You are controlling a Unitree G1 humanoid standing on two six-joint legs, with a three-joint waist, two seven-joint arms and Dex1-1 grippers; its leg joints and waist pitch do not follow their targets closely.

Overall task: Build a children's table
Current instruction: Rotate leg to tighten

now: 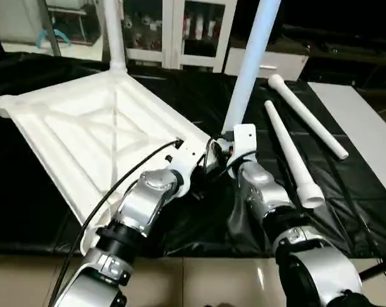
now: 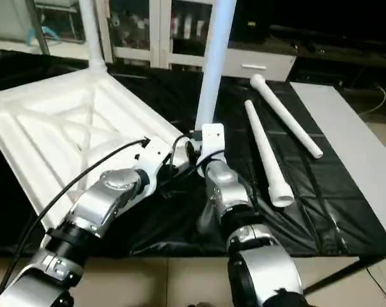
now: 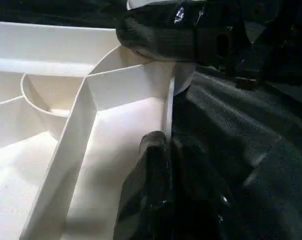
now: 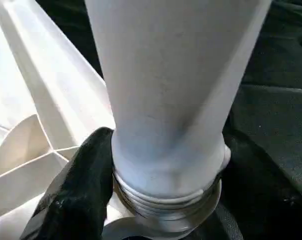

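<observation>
Tops of both upright legs are cut off by the frame edge, so I can't see their full length. The two grippers sit bunched behind the silver forearms in the head views; fingertips hard to make out there.

The white plastic table top with X-ribbed underside (image 1: 97, 128) lies upside down on the black sheet-covered worktop (image 1: 346, 211), toward its left side, one corner overhanging the near edge. One long tapered round white leg (image 1: 114, 32) stands in the far corner socket. A second white tapered leg (image 1: 250, 64) stands upright, leaning a little, at the top's near-right corner socket. In the right wrist view its threaded base (image 4: 166, 200) sits just at the socket rim; whether the threads are engaged I can't tell.

Right gripper (image 4: 141, 190) wraps that second leg low down, just above the threads; one black finger (image 4: 76, 190) is on one side of it, the other on the opposite side. So: clamped on the leg.

Left gripper (image 3: 163, 190) is pinched on the thin white side wall of the table top near the same corner, fingers together with the wall edge between them.

Two more white tapered legs, the nearer one (image 1: 292, 153) and the farther one (image 1: 308, 115), lie loose on the sheet toward the worktop's right side, well apart from both grippers. A grey panel (image 1: 365, 128) lies along the right edge.
</observation>
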